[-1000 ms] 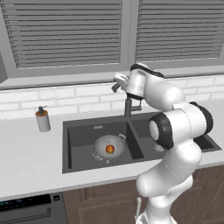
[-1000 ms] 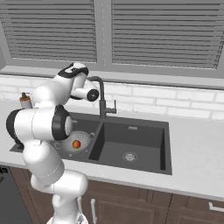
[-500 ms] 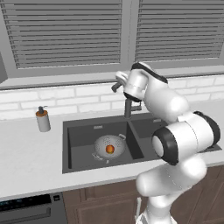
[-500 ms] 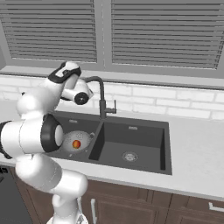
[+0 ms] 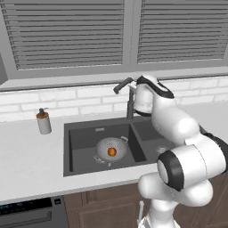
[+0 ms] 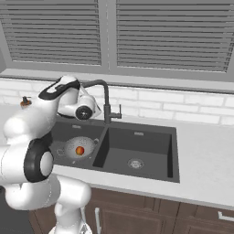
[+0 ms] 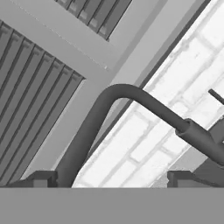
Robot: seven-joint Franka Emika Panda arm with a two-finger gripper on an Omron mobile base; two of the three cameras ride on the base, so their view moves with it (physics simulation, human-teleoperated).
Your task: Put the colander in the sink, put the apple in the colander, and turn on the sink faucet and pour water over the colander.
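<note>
The white arm rises from the base, bends forward and reaches high, its wrist turned sideways, with the gripper [image 7: 111, 178] spread wide, fingertips [image 7: 43, 178] apart and empty.

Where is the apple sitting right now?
The apple lies inside the colander, in the left basin of the sink, left of the centre divider and below the faucet.
</note>
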